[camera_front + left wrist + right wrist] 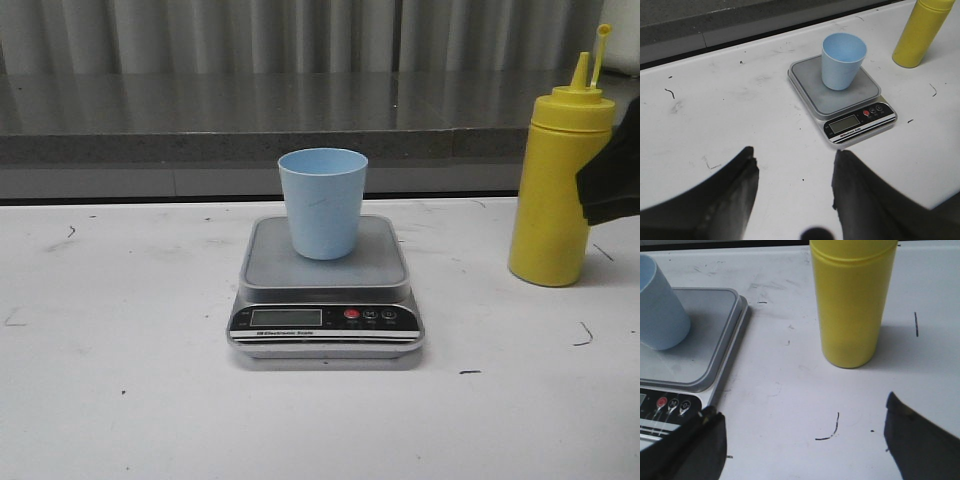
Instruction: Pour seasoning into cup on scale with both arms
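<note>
The cup (322,203) reads as smooth light blue plastic with a soft, almost matt sheen, and it sits on the scale (325,293), whose platform looks like brushed, dull grey metal framed by a shinier silver rim and a glossy black front panel. Off to the side, the bottle (555,185) is yellow plastic, smooth and faintly glossy. Under it all the white surface (120,380) looks matt and scuffed, flecked with dark marks, and the pincer fingers (735,195) show as matt black.
</note>
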Available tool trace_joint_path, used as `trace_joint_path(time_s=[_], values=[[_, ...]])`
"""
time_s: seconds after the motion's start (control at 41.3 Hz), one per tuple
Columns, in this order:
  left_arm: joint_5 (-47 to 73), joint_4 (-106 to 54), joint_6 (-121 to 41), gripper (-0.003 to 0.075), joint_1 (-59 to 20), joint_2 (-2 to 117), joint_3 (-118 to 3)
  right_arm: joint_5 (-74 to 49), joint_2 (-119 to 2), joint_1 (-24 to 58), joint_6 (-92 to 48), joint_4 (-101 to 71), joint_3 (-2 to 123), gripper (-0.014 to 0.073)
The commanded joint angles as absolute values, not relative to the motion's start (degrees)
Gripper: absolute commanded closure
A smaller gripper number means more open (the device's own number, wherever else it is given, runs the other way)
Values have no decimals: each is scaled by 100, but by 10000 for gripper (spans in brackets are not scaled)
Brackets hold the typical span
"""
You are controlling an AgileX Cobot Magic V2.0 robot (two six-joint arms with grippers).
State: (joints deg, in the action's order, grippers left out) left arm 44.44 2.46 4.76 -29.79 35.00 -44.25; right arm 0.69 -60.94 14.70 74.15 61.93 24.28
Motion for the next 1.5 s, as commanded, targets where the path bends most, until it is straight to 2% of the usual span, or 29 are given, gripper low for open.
trace_joint_path(time_s=[0.0,0.194,0.388,0.702,0.775,0.945,1.042,1.308,1.478], values=[[4064,218,544,374,-2981,3504,-4576,-270,-5981,1701,7658,6589,2721,-60],[4064,218,544,374,-2981,3504,-4576,-585,-5981,2188,7636,6673,2803,-60],[4064,218,544,374,-2981,3504,-4576,-1038,-5981,2204,7636,7117,2803,-60],[4064,218,544,374,-2981,3504,-4576,-726,-5981,2199,7156,7219,2803,-60],[4064,218,544,374,-2981,3504,-4576,-650,-5981,2193,6289,6393,2803,-60],[4064,218,544,374,-2981,3504,-4576,-908,-5938,2193,2278,2968,2795,-60],[4064,218,544,374,-2981,3504,-4576,-1063,-5756,2193,904,1460,2795,-60],[4064,218,544,374,-2981,3504,-4576,-1071,-4449,2153,685,918,2795,-60],[4064,218,544,374,-2981,3504,-4576,-1460,-3781,1718,685,829,2795,-60]])
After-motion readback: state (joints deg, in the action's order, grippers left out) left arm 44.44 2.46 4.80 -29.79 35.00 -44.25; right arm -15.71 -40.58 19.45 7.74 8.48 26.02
